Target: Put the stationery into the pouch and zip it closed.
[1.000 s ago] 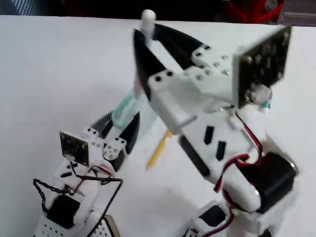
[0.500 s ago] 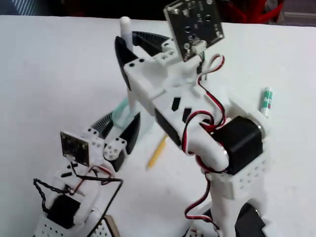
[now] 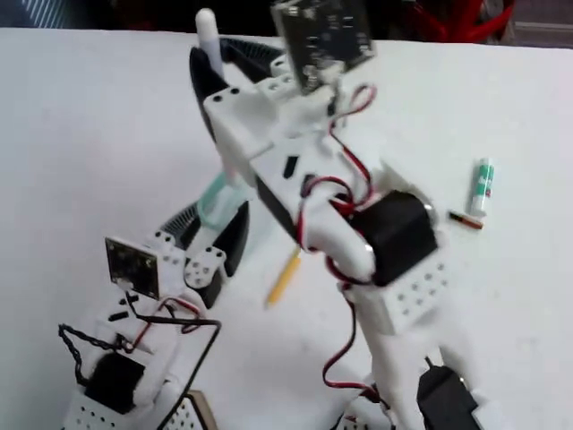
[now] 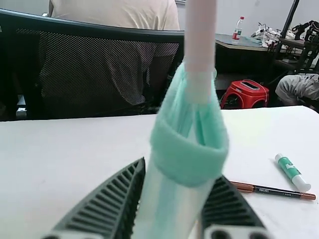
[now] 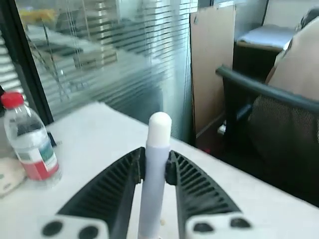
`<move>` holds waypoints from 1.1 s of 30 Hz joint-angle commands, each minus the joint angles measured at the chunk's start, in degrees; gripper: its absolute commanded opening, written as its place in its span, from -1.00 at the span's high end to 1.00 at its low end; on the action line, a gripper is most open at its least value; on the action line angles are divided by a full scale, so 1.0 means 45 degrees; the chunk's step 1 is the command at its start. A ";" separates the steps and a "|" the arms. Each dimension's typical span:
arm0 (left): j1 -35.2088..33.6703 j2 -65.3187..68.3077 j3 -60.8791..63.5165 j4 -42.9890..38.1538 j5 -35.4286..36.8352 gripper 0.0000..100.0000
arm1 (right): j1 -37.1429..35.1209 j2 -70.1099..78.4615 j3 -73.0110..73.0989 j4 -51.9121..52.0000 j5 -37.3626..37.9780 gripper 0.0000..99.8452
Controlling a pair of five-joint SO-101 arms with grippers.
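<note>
The right hand [image 3: 213, 55] is gripping a white pen [image 3: 207, 31] upright, and the left hand [image 3: 218, 220] is pinching the teal pouch [image 3: 213, 190] below it.

Hidden / cut off
High view: pouch [image 3: 213, 199] mostly behind R arm [image 3: 358, 224], pencil [image 3: 285, 278] end under it; L wrist: marker [image 4: 202, 30] tip cropped.

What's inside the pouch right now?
A white pen stands in the pouch's open mouth, its upper end clamped in the right gripper. The pouch wall covers anything else inside.
</note>
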 commanded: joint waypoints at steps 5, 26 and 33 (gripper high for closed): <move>-0.0049 0.0029 0.0020 -0.0176 0.0195 0.69 | 0.0068 -0.0615 0.1836 -0.0225 -0.0059 0.97; -0.0049 0.0029 0.0059 -0.0117 0.0195 0.69 | -0.1690 -0.4386 0.7111 0.0400 0.3419 0.74; -0.0049 0.0029 0.0078 -0.0098 0.0195 0.69 | -0.0674 -0.4386 0.7111 0.0928 0.2462 0.32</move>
